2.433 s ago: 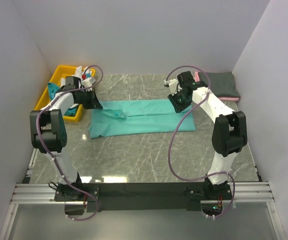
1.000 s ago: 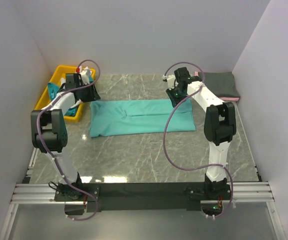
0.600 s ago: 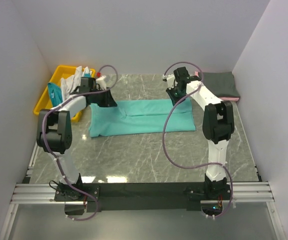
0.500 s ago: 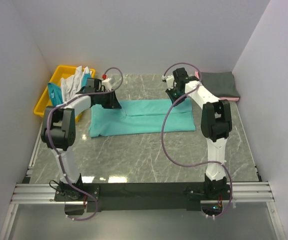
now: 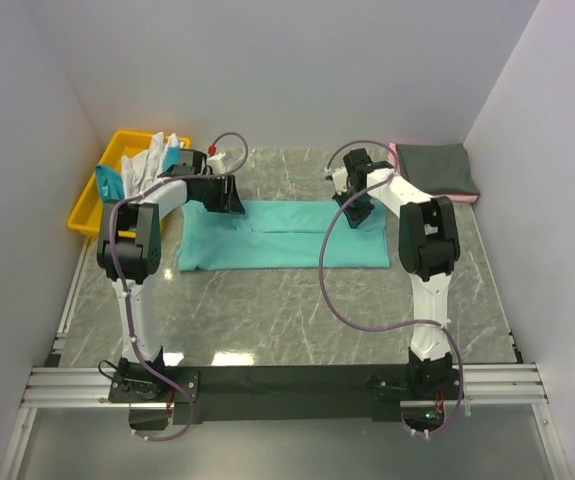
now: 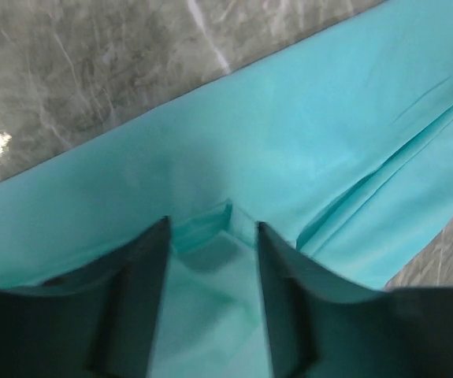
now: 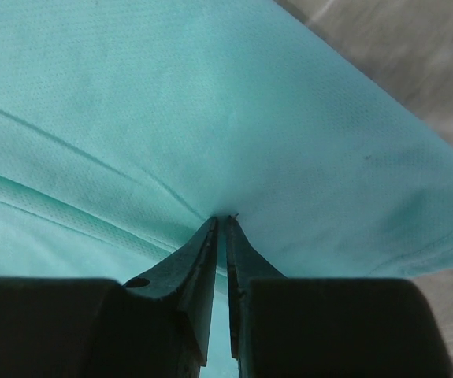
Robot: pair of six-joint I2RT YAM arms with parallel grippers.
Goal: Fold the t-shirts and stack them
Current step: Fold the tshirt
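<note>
The sea-green cloth t-shirt [image 5: 282, 235] lies as a long folded band across the middle of the grey marble tabletop [image 5: 297, 310]. In from its upper edge our left gripper [image 6: 210, 236] stands half open astride a small raised tuck, holding nothing; our right gripper [image 7: 221, 221], jaws nearly together, pinches a wrinkle. We judge both are there to adjust the folded cloth, before stacking on the dark grey folded shirt [image 5: 437, 163] at upper right.

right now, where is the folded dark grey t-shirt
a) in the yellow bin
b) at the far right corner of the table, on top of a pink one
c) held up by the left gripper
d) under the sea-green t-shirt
b: the dark grey t-shirt lies folded at the table's far right corner over a pink t-shirt, apart from the sea-green t-shirt and the yellow bin.
</note>
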